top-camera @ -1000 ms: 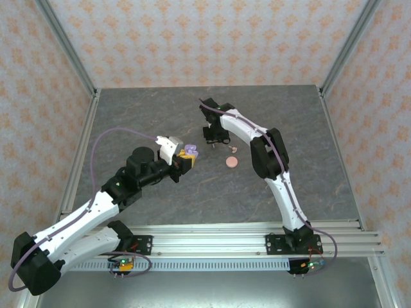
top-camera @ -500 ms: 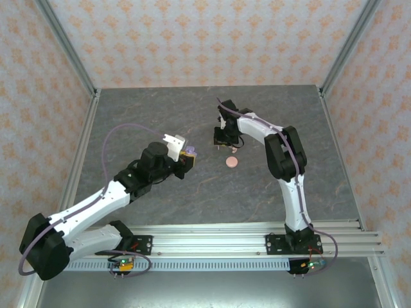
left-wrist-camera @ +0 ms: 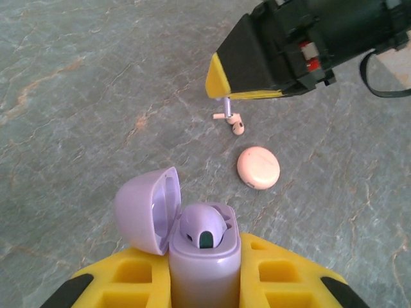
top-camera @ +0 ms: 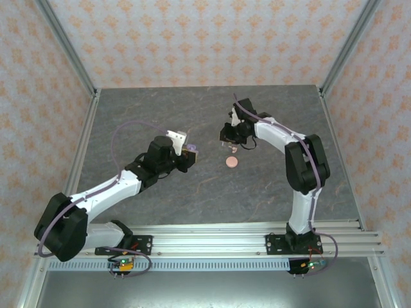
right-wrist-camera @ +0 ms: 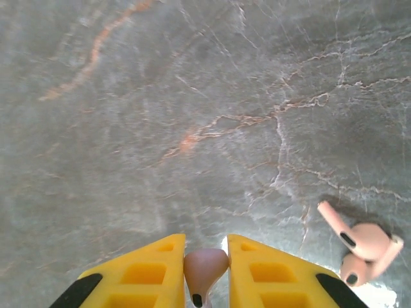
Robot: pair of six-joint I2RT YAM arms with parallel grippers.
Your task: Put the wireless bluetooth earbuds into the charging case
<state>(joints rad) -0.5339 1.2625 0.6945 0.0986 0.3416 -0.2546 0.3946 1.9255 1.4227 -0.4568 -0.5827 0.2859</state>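
Left gripper (top-camera: pixel 188 156): I had it clamped on the lilac case (left-wrist-camera: pixel 202 263), lid open
Case: I judged one lilac bud (left-wrist-camera: pixel 202 230) seated inside
Right gripper (right-wrist-camera: pixel 205 247): pinched narrow on a lilac bud (right-wrist-camera: pixel 205 269), near the case but apart
Table: loose buds (right-wrist-camera: pixel 361 249) lay beside the disc (left-wrist-camera: pixel 258 167)
Remaining: most seating, I reckoned
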